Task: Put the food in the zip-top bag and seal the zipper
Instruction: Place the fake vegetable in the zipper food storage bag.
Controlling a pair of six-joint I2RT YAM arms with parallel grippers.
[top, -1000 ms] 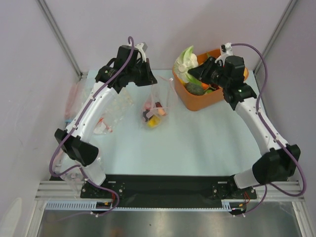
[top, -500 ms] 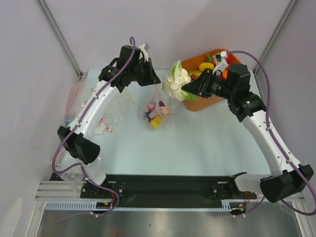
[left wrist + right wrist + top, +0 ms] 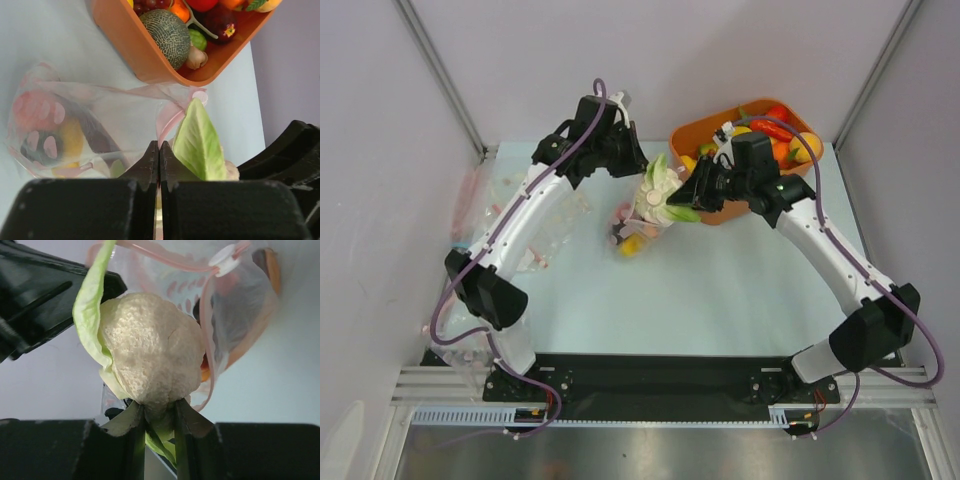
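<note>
Mid-table, near side first: zip-top bag lies with a few food pieces inside, mouth lifted toward the far side. Just past it the right gripper is narrow, clamped on the stem of the cauliflower. That sits right at the bag mouth, not inside yet. Further back the left gripper is closed tight on the bag's rim film, holding the mouth up. The pink zipper sags beside the green leaf. Far right: orange tub, well stocked.

My read: cauliflower looks nearly as wide as the opening. Lead with the rounded head, keep the leaves off the zipper, push deep before letting go. Rim needs to be high and taut, or the film folds under.
</note>
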